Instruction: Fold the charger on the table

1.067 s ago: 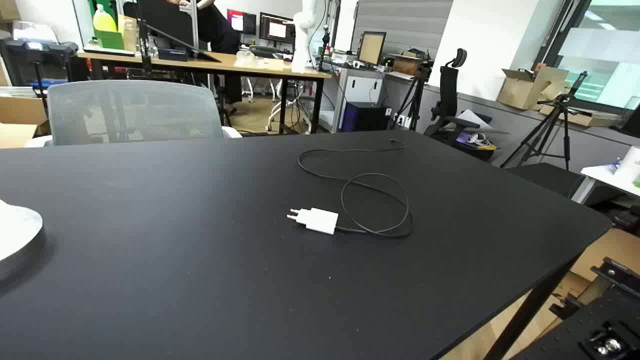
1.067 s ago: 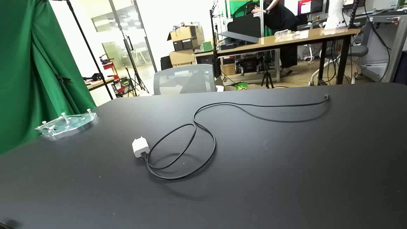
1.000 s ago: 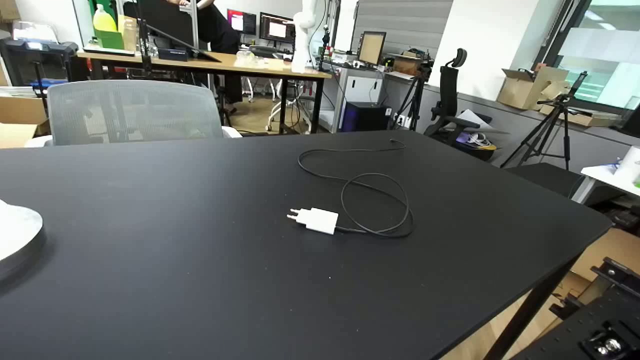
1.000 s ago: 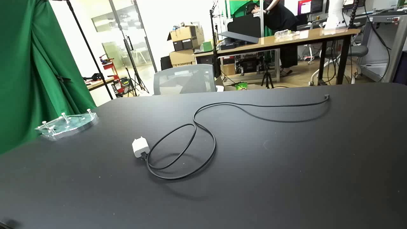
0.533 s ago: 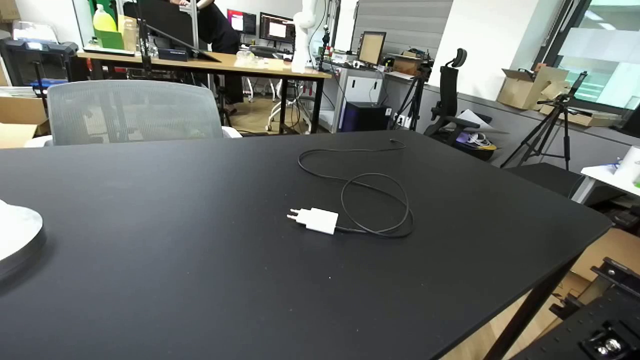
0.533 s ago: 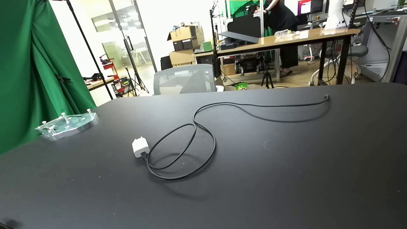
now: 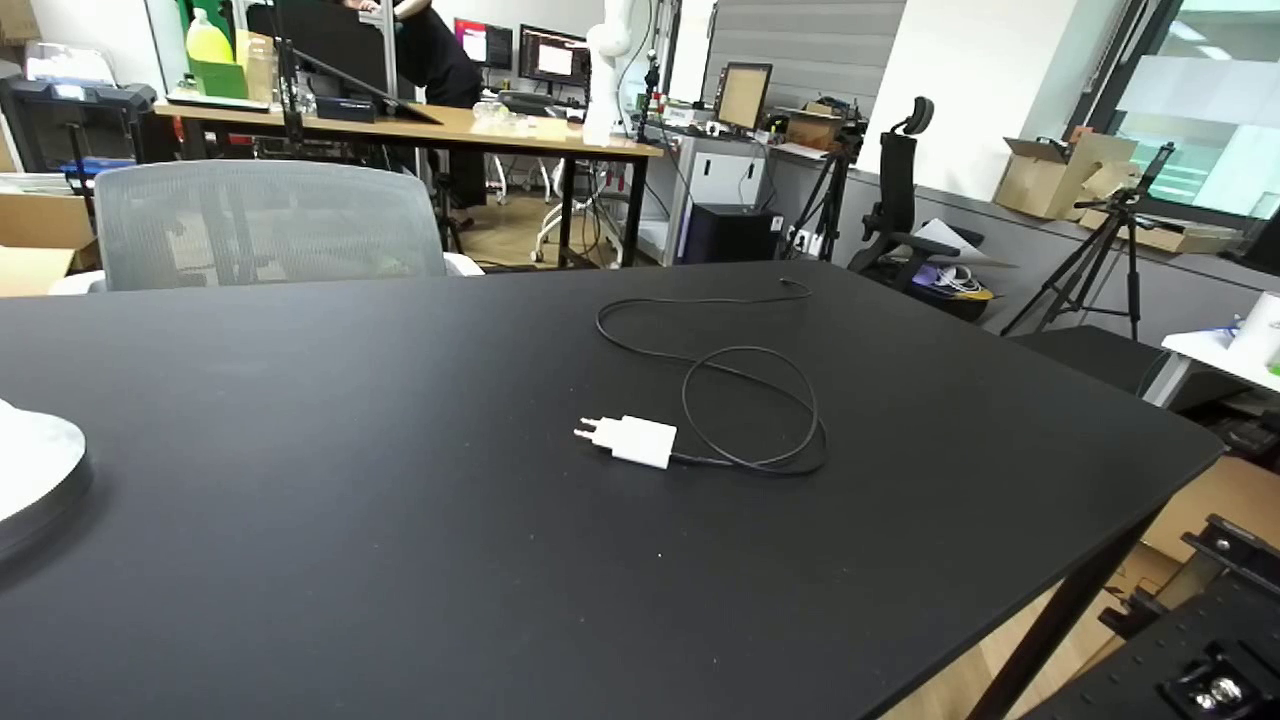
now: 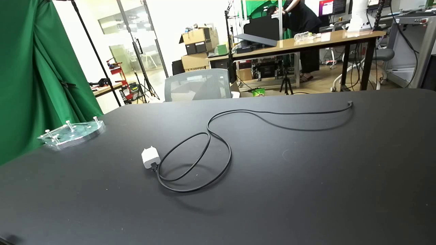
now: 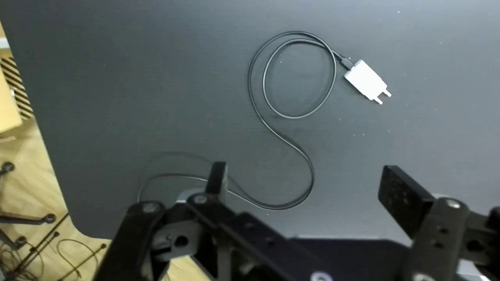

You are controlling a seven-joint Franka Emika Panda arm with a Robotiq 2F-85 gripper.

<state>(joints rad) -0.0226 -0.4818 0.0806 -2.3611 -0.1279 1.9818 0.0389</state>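
The charger is a white two-pin plug block with a thin black cable plugged into it. Both lie on the black table in both exterior views. The cable makes one loop near the block, then an S-bend towards its free end at the far side. In the wrist view the block lies at the upper right. My gripper is open and empty above the table. The cable's bend shows between its fingers, and the left finger hides part of the cable. The gripper is out of both exterior views.
A clear plate with upright bolts stands at the table's left in an exterior view. A white rounded object is at the left edge. A grey mesh chair stands behind the table. The table's edge and corner show in the wrist view.
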